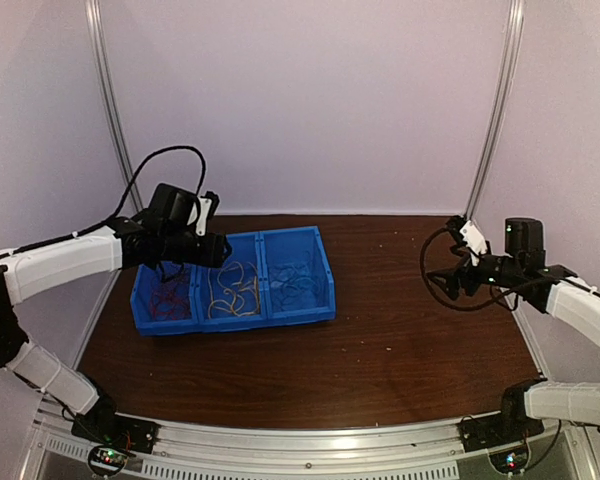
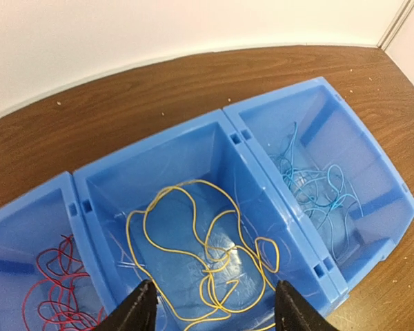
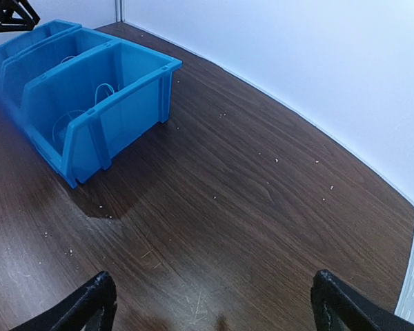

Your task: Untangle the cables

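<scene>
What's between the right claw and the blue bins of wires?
Only bare brown tabletop with a few pale specks separates the right claw from the blue bins, as the right wrist view shows.

Three blue bins [image 1: 230,318] side by side on brown wood table [image 1: 400,330]

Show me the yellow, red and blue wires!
yellow cable [image 2: 214,263], left wrist view, its tangled middle.
red cable [image 2: 55,293], left wrist view, its loops.
light blue cable [image 2: 321,189], left wrist view, its curls.
</scene>
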Tool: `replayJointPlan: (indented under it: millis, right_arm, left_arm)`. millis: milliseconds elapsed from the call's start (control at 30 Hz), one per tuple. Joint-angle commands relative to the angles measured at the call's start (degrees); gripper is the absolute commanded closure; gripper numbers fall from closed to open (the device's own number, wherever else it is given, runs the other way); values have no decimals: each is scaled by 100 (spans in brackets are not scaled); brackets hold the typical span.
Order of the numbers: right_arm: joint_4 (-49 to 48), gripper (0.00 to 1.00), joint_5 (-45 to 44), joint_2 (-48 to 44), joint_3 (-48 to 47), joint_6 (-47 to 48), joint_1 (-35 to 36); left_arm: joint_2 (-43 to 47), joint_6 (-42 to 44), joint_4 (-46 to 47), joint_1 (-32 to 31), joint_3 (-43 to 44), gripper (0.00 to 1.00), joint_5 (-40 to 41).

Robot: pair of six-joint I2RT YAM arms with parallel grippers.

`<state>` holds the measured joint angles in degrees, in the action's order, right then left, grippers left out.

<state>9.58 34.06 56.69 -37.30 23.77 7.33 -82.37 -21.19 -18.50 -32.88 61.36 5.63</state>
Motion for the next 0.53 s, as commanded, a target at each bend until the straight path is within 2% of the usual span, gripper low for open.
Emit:
replayJointPlan:
  millis: [0,200,333,500]
  right_arm:
    - [-98,0,-277,322,-713,-304,-26]
    - [-80,0,-1193,819,-2292,-1833,-30]
    - [-140,0,-1459,722,-2819,-2135,-30]
    - [-176,0,-1477,503,-2755,-2150,-42]
  left_arm:
    - [202,777,-377,1,633,38,453]
    - [569,1078,-292,1,1178,20,1165]
    - [937,997,194,1,931,3,1267]
    - [1433,1007,1084,2,132,2,934]
